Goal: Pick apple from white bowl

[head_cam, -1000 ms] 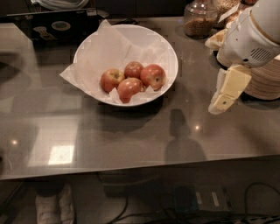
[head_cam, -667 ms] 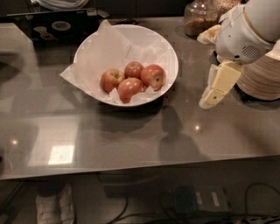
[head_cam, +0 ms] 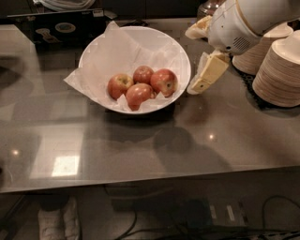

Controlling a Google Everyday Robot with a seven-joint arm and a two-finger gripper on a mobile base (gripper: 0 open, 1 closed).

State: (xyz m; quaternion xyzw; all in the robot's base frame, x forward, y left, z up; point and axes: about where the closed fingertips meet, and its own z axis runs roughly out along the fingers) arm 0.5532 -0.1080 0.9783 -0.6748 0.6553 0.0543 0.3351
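The white bowl [head_cam: 180,58], wide and lined with crumpled white paper, stands at the middle back of the grey table. Several red apples lie in it. The apple [head_cam: 164,81], the largest and roundest, is at the right of the group. A smaller one with a yellow patch [head_cam: 119,86] is at the left, one [head_cam: 143,74] is behind, and one [head_cam: 138,94] is in front. My gripper [head_cam: 196,88], cream-coloured, hangs down-left from the white arm [head_cam: 243,21], just outside the bowl's right rim and above the table. It holds nothing.
Stacks of cream paper bowls [head_cam: 280,70] stand at the right on a dark mat. A jar [head_cam: 210,7] and a dark tray [head_cam: 61,28] are along the back. The table's front edge [head_cam: 150,180] runs across below.
My gripper has moved left and slightly up, from near the paper bowl stacks to just beside the white bowl's right rim. The bowl and apples have not moved.
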